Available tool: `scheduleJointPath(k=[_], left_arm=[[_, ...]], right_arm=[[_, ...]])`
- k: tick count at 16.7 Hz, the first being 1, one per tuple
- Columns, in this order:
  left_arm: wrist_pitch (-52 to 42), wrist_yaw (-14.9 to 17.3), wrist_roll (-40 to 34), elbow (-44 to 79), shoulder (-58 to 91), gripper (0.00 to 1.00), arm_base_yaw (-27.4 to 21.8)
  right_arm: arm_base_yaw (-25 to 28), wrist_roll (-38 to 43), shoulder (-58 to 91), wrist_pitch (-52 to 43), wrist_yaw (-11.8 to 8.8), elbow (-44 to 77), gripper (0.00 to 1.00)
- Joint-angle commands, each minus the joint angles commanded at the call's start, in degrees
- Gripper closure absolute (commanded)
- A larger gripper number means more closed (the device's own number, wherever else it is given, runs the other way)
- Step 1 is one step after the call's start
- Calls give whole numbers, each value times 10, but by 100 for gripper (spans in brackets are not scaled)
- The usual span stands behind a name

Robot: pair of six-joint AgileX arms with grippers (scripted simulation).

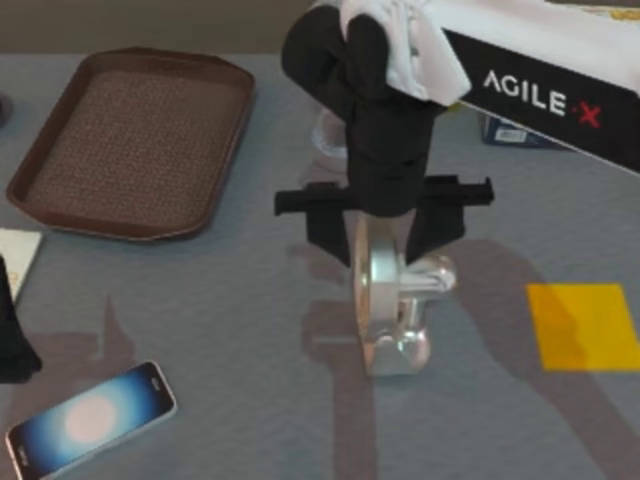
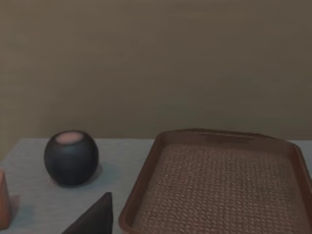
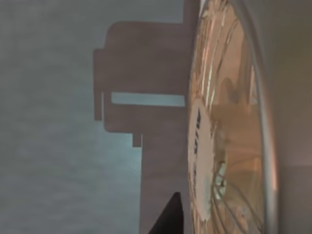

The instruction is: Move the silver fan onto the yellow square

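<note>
From above, our right gripper (image 1: pixel 385 248) straddles the silver fan (image 1: pixel 392 305) mid-table, fingers spread wide either side of its grille; the yellow square (image 1: pixel 583 326) lies well apart at right. Left wrist: a brown tray (image 2: pixel 146 185). Right wrist: the fan's grille fills the right of the frame.

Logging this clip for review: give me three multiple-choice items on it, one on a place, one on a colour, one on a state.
1. Where is the silver fan?
A. on the yellow square
B. mid-table, left of the yellow square
C. in the brown tray

2. What colour is the tray?
A. brown
B. blue
C. white

3. How is the right pincer?
A. parked far off
B. open, straddling the fan head
C. holding the phone

Answers: 1 B, bare table separates fan and square; 2 A, top view shows brown; 3 B, fingers sit either side of the head.
</note>
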Motion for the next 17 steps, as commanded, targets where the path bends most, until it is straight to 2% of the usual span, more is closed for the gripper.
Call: scheduleJointPath(k=[5,17], left_arm=[[0,0,0,0,0,0,0],[0,0,0,0,0,0,0]], right_arm=[[0,0,0,0,0,0,98],[0,1,4,-24,0,24,100]])
